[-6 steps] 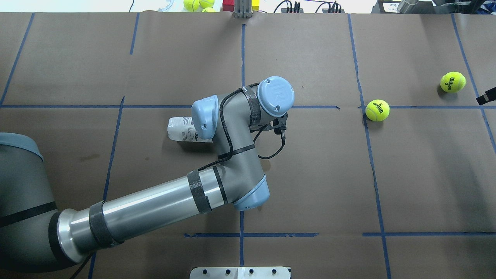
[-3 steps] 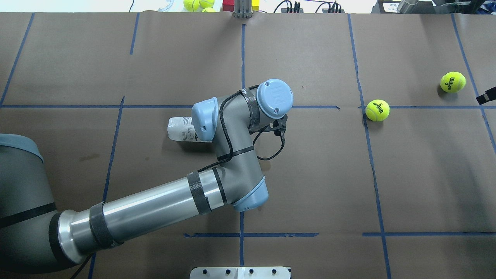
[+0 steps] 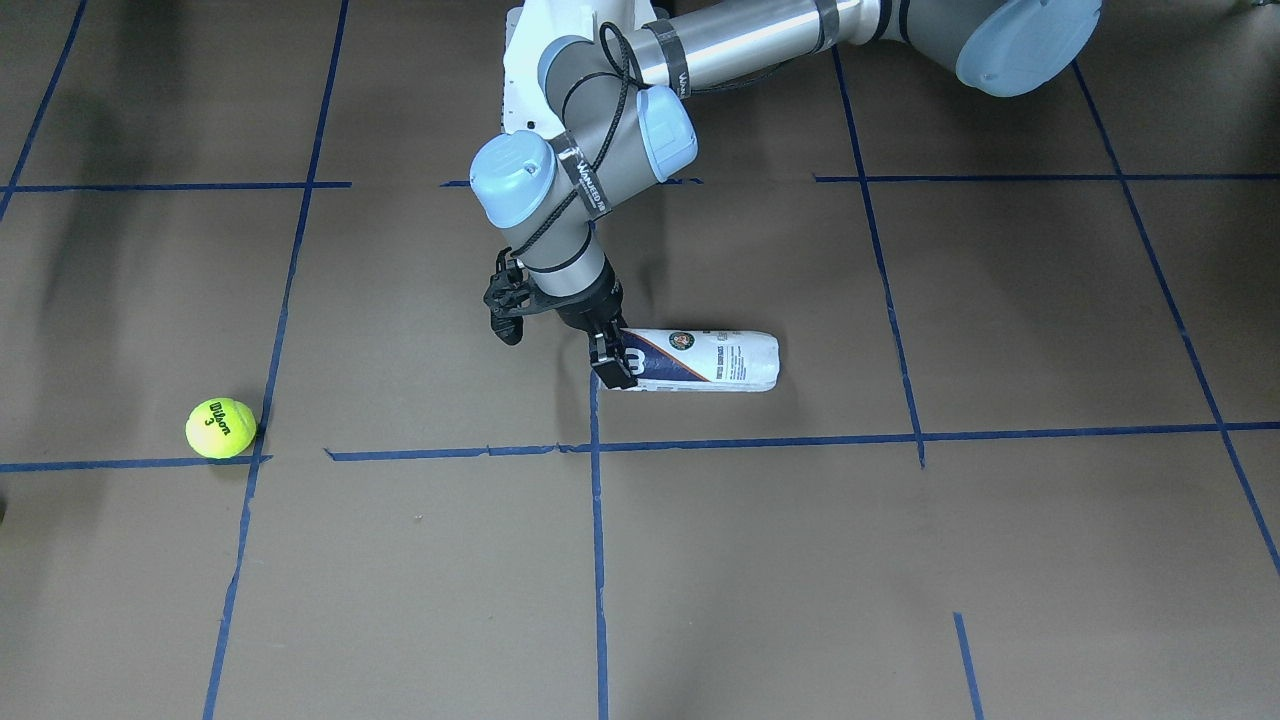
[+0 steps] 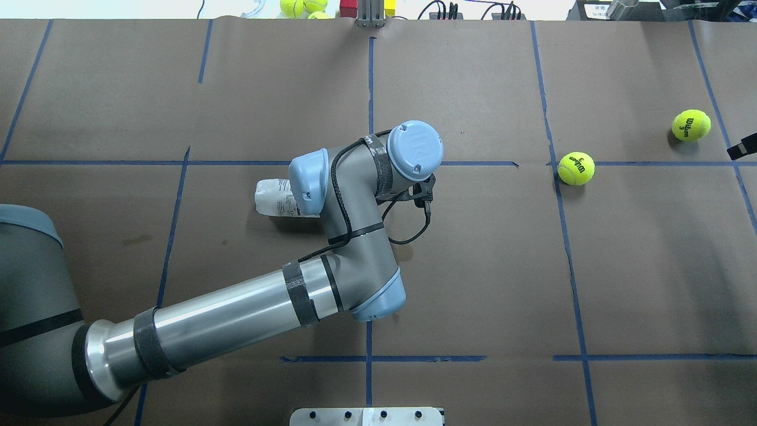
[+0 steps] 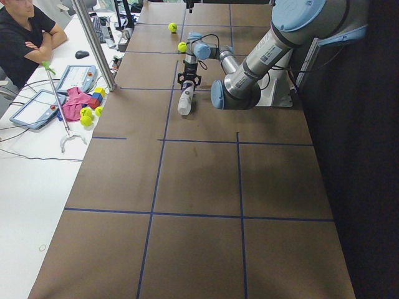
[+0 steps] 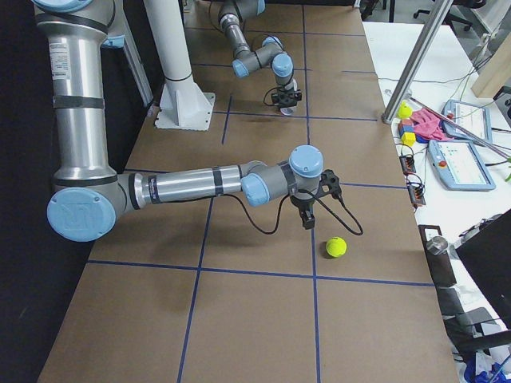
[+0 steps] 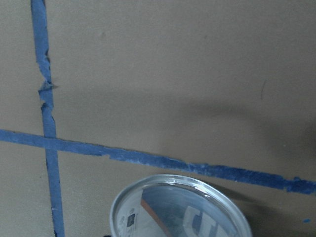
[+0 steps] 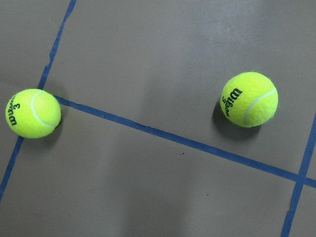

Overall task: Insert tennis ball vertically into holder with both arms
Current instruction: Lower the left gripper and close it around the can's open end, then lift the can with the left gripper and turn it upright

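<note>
The holder [image 3: 705,360], a clear can with a white and navy label, lies on its side mid-table; its closed end shows in the overhead view [image 4: 273,198]. My left gripper [image 3: 610,356] points down and is closing around the can's open, silver-rimmed end, which shows in the left wrist view [image 7: 177,207]. Two tennis balls lie on the table's right: one on a tape line [image 4: 576,168], one farther right [image 4: 691,125]. Both show in the right wrist view [image 8: 33,113] [image 8: 249,99]. My right gripper [image 6: 307,217] hangs above the table beside a ball [image 6: 336,246]; I cannot tell if it is open.
Blue tape lines grid the brown table. Spare balls [image 4: 301,6] and coloured blocks lie past the far edge. A white pedestal base [image 6: 182,104] stands at the robot's side. An operator [image 5: 25,31] sits at a side table holding tablets and cables.
My left arm's wrist and elbow have shifted slightly left, and the can's closed end has moved a touch left with them. The balls have not moved.
</note>
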Controlling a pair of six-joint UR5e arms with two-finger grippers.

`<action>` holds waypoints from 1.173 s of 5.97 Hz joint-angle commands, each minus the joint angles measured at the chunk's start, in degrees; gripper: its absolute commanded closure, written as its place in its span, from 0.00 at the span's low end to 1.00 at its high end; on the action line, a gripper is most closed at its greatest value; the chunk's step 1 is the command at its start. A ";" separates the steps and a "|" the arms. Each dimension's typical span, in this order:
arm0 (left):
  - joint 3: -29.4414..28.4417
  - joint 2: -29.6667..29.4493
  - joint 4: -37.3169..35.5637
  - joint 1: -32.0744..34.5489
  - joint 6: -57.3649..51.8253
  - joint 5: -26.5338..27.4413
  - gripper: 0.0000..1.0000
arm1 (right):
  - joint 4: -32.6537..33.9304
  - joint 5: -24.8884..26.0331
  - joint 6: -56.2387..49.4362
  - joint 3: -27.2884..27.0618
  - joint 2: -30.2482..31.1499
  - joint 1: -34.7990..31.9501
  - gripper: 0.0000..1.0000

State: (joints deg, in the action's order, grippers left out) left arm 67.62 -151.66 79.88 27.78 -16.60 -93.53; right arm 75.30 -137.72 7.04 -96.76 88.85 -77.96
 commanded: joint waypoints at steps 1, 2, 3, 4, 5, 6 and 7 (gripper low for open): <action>4.32 1.27 1.94 1.13 0.08 -0.25 0.30 | 0.02 0.00 0.25 -0.01 0.00 0.00 0.00; 11.23 7.63 9.51 2.27 0.43 -0.43 0.29 | 0.02 0.00 0.26 0.08 0.00 0.00 0.00; 13.04 8.65 11.68 4.28 0.52 -3.12 0.29 | 0.02 0.00 0.43 0.00 -0.17 0.00 0.00; 15.67 8.75 15.35 6.73 3.56 -6.72 0.29 | 0.02 0.00 0.43 -0.01 -0.26 0.00 0.00; 18.65 8.84 17.30 8.93 6.90 -10.58 0.29 | 0.02 0.09 0.43 -0.01 -0.26 0.09 0.00; 22.95 9.36 18.02 9.83 10.94 -12.01 0.29 | -0.06 0.17 0.52 -0.53 -0.26 0.09 0.00; 25.95 12.84 25.95 9.75 16.81 -12.12 0.29 | 0.02 0.26 0.52 -1.66 -0.43 0.00 0.00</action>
State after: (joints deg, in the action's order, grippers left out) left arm 90.26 -141.39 99.97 37.20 -5.05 -104.94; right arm 75.28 -137.55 7.53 -97.50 88.53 -77.90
